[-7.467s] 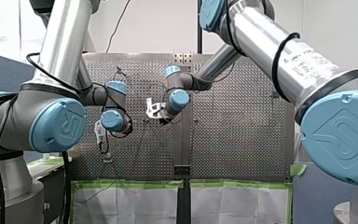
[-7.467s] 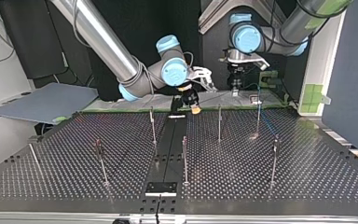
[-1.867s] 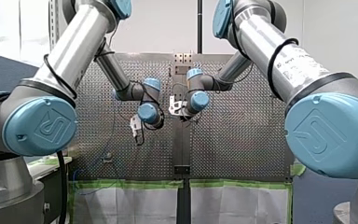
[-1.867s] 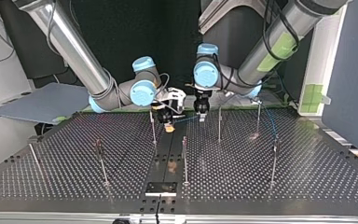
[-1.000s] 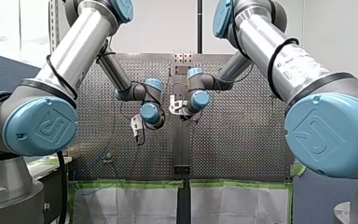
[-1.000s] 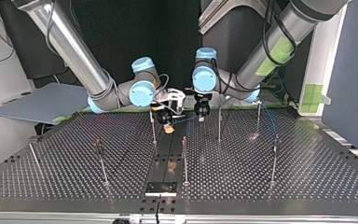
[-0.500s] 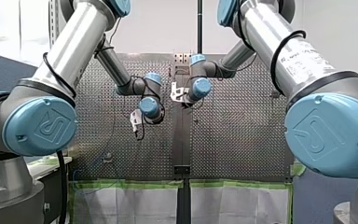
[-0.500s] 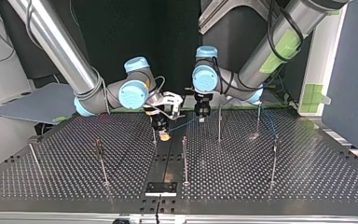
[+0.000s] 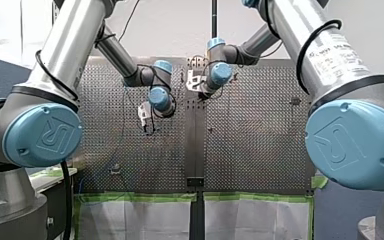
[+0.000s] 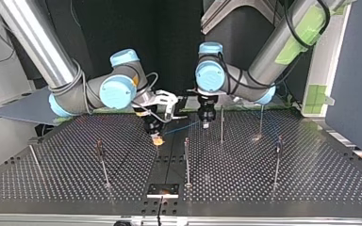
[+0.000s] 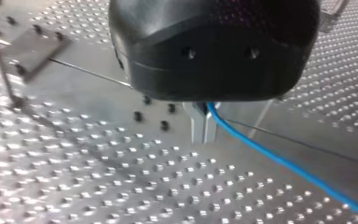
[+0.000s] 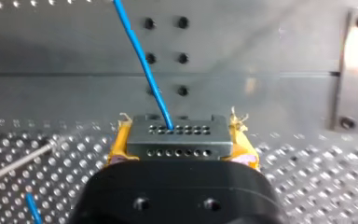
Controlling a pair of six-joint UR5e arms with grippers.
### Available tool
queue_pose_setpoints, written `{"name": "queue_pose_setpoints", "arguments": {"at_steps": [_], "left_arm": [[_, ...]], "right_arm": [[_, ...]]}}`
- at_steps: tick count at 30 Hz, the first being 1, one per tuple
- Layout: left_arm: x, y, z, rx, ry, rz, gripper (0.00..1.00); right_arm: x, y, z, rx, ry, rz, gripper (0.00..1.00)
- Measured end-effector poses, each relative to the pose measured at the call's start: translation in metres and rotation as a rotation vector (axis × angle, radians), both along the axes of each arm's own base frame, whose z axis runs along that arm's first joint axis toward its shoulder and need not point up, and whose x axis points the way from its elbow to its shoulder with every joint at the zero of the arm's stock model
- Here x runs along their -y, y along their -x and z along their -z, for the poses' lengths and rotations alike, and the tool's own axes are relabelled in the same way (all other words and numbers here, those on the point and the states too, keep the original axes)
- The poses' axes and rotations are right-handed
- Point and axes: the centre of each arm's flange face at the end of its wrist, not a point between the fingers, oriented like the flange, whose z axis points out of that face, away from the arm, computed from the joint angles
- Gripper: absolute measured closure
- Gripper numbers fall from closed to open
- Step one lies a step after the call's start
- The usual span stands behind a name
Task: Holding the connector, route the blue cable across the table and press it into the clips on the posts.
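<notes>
Top view, near edge first: perforated table [image 10: 52, 179], with a row of thin upright posts [image 10: 187, 160] standing near the edge, well apart from one another. Some carry small dark clips [image 10: 99, 145] at the top.

Behind the middle post: right gripper [image 10: 157, 140], yellow pads [image 12: 117, 142], pointing down at the table's centre strip. Right wrist view shows it clamped on both sides of a grey connector [image 12: 177, 135]. The blue cable [image 12: 142, 60] leaves the connector's face and runs away from the gripper over the table.

In the top view the cable stretches through the air toward the view's right, rising slightly, to the left gripper [image 10: 206, 125]. It passes behind the middle post's top; contact cannot be judged.

Left gripper: black body, metal fingers [image 11: 196, 126] drawn narrow, cable coming out from between them and trailing off over the table.

Farther back: two more posts [image 10: 221, 123], beside the left gripper on the view's right. Cable beyond that point too faint to follow.
</notes>
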Motion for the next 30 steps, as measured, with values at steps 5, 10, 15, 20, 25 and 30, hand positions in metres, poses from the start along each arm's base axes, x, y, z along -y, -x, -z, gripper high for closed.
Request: {"name": "queue_pose_setpoints", "arguments": {"at_steps": [5, 10, 15, 20, 25, 30], "left_arm": [[-0.002, 0.007, -0.023, 0.026, 0.008, -0.009, 1.00], [-0.003, 0.016, -0.048, 0.053, 0.019, -0.007, 1.00], [-0.004, 0.027, -0.072, 0.078, 0.027, -0.002, 1.00], [-0.003, 0.035, -0.096, 0.119, 0.043, 0.006, 1.00], [-0.004, 0.037, -0.114, 0.176, 0.065, 0.018, 1.00], [-0.006, 0.027, -0.117, 0.208, 0.078, 0.020, 1.00]], "right_arm": [[-0.009, 0.008, -0.021, 0.014, 0.014, -0.003, 1.00], [-0.015, 0.013, -0.038, 0.033, 0.022, -0.015, 1.00], [-0.028, 0.016, -0.067, 0.072, 0.038, -0.051, 1.00], [-0.041, 0.021, -0.098, 0.104, 0.069, -0.071, 1.00], [-0.045, 0.028, -0.115, 0.124, 0.090, -0.080, 1.00], [-0.038, 0.030, -0.111, 0.124, 0.085, -0.077, 1.00]]}}
